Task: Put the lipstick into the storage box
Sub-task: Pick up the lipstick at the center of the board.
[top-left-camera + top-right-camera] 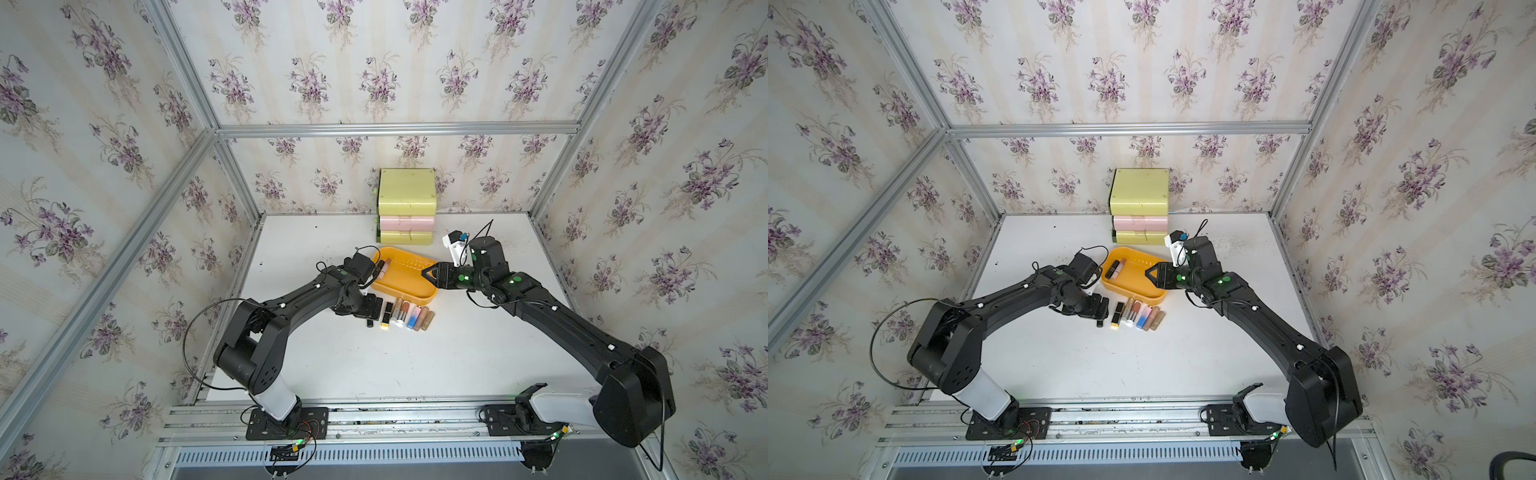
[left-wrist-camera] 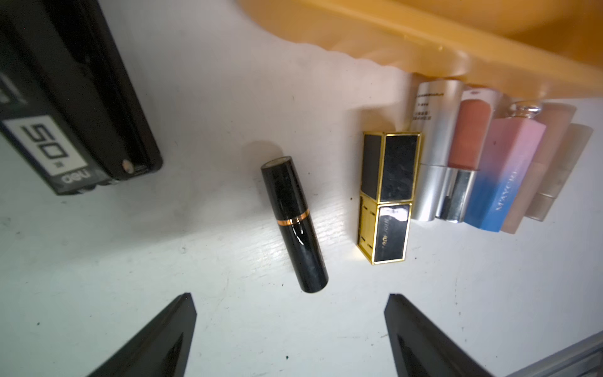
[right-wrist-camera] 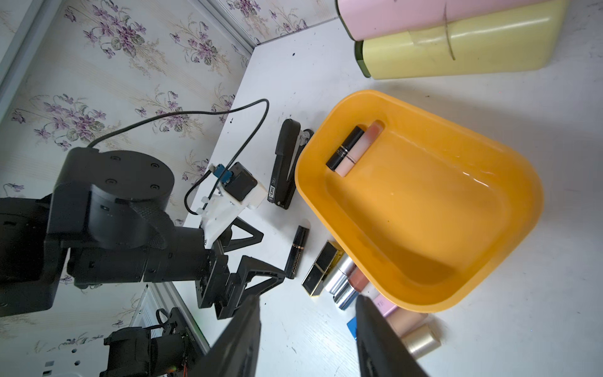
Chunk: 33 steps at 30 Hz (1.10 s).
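Black lipstick (image 2: 293, 225) lies between stapler (image 2: 75, 98) and gold-edged lipstick (image 2: 386, 196) — touching neither.

Bright, even light with soft shadows on the worktop (image 1: 374, 365); wrist views bulge at the edges, the storage box (image 2: 424, 36) blurred.

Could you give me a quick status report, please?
Left claw open, at round black lipstick. Right claw open, empty, by storage box edge. Two lipsticks boxed. Stapler nearby, not blocking.

arms (image 1: 582, 328): black | bases (image 1: 276, 395): white | cables (image 3: 189, 113): black (looped) | dots (image 1: 517, 279): green
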Motion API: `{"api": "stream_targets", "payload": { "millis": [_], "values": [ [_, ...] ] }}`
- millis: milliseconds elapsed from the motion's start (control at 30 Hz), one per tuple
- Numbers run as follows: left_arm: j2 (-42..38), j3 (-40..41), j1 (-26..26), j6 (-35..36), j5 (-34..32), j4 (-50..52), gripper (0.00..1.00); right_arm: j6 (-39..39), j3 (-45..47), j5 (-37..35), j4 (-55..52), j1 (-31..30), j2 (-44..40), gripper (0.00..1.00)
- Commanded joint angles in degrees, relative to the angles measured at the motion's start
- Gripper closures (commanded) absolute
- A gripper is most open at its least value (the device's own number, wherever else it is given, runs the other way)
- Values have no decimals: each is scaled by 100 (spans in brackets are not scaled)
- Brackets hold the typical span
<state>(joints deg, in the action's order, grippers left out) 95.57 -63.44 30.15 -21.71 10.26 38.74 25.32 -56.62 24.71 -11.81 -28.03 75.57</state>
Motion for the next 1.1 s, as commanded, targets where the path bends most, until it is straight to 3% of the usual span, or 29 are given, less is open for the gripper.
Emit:
{"api": "stream_targets", "payload": {
  "millis": [0,900,1067],
  "values": [
    [198,-118,42,-126,-274,194,15,22,37,277,248,26,36,50],
    [1249,-582,114,-70,-448,271,44,-134,217,612,374,264,186,50],
    [1280,-494,114,-43,-404,237,55,-126,211,631,384,272,206,50]
  ]
}}
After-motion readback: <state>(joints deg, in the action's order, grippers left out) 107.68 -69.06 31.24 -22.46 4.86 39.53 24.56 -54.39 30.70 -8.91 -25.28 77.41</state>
